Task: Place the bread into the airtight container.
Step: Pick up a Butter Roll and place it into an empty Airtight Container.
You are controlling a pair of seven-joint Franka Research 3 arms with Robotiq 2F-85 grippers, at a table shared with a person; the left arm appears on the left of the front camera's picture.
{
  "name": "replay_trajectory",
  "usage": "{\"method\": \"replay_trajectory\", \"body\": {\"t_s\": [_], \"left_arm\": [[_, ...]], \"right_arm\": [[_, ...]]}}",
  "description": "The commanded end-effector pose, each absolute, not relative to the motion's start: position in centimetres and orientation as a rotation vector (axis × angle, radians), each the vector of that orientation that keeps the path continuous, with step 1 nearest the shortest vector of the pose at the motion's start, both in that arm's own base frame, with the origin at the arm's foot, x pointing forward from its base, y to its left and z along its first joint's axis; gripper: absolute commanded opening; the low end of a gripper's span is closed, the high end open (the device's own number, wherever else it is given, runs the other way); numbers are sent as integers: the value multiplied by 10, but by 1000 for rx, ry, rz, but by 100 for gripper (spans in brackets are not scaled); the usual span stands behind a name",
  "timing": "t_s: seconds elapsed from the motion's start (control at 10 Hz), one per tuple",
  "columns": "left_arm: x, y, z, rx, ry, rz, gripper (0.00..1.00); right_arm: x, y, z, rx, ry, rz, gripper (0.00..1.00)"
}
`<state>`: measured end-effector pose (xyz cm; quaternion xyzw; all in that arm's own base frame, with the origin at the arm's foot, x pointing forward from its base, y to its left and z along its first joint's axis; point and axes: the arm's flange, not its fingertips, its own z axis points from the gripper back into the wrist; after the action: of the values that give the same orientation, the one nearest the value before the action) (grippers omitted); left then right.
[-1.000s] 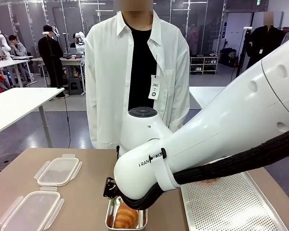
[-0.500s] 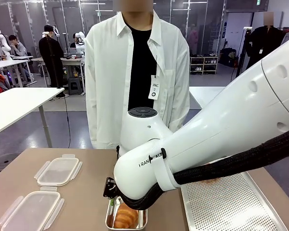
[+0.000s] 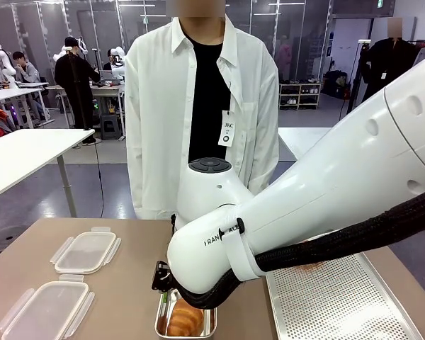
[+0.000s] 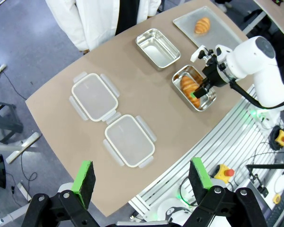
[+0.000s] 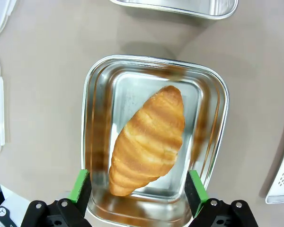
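A golden croissant [image 5: 147, 141] lies diagonally inside a small steel container [image 5: 97, 85] on the brown table. My right gripper [image 5: 137, 189] hangs just above it, open, its green pads [image 5: 80, 186] spread about as wide as the container and holding nothing. In the front view the same croissant [image 3: 185, 319] shows in the container [image 3: 161, 325] under the right arm's wrist. My left gripper [image 4: 141, 178] is open and empty, high above the table's near edge. From there I see the right gripper [image 4: 199, 91] over the filled container [image 4: 208, 100].
A second, empty steel container [image 4: 157, 46] sits beyond the filled one. Two clear plastic lids [image 4: 94, 97] [image 4: 129, 147] lie to the left. A perforated metal tray [image 4: 218, 28] holds another croissant [image 4: 202, 24]. A person in a white shirt [image 3: 163, 106] stands at the far side.
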<state>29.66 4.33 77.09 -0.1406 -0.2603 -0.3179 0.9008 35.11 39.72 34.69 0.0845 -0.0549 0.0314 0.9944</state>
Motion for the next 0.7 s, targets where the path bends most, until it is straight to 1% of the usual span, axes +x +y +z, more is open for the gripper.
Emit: {"method": "replay_trajectory", "body": {"t_s": [0.0,0.4,0.6], "left_arm": [[295,44,771,-294,-538,-678,100],[295,44,771,-294,-538,-678,100],[295,44,771,-294,-538,-678,100]], "right_arm": [[350,399,347,172,-112,64,100],[351,397,347,169,-110,63,100],[345,374,397,248,-79,167,100]]}}
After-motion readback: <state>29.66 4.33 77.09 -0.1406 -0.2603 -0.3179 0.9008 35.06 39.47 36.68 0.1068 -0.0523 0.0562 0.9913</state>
